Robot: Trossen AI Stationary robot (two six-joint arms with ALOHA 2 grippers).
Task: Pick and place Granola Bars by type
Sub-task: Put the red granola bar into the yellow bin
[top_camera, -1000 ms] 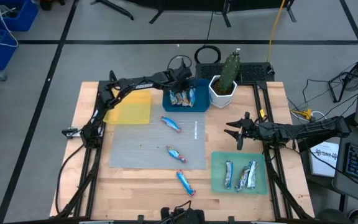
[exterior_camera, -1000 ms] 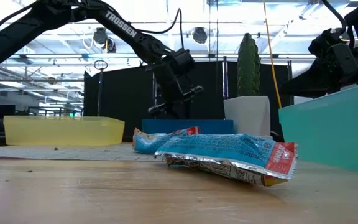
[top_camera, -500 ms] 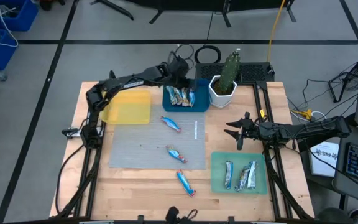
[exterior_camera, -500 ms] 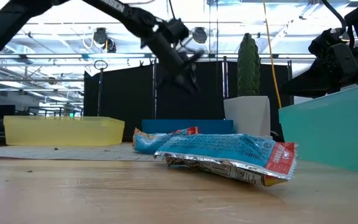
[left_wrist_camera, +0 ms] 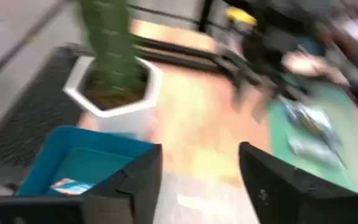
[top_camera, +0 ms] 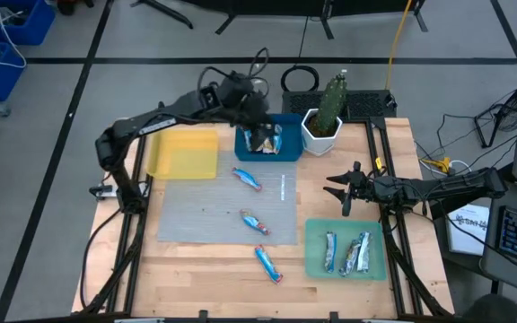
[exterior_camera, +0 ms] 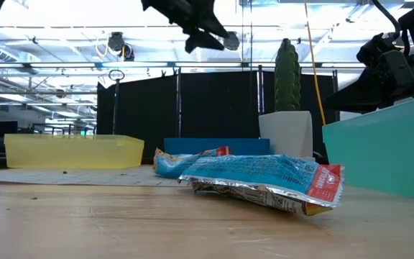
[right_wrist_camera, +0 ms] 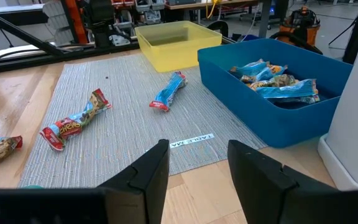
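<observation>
Left gripper (top_camera: 251,115) high above blue tray (top_camera: 287,152), upper centre; jaws spread, empty. Next: drop toward nearest Granola Bars (top_camera: 248,178) on mat (top_camera: 196,215), align jaws across wrapper. Right gripper (top_camera: 341,191) idle, jaws spread.

Even, bright light falls from above in the high view, where the pale wooden table (top_camera: 196,269) shows only soft, short shadows beside the flat yellow plastic tray (top_camera: 185,154). In the low view, white ceiling lights glare across the top of the frame and leave the dark arms as silhouettes, while the crinkled shiny blue wrapped bar (exterior_camera: 261,180) at the centre catches small highlights and the wood at the bottom of the frame is soft. The left wrist view is smeared throughout by motion blur, so the green cactus in its white hexagonal pot (left_wrist_camera: 114,84) at upper left loses its edges, whereas the right wrist view is sharp and evenly lit over the grey woven mat (right_wrist_camera: 104,137).
</observation>
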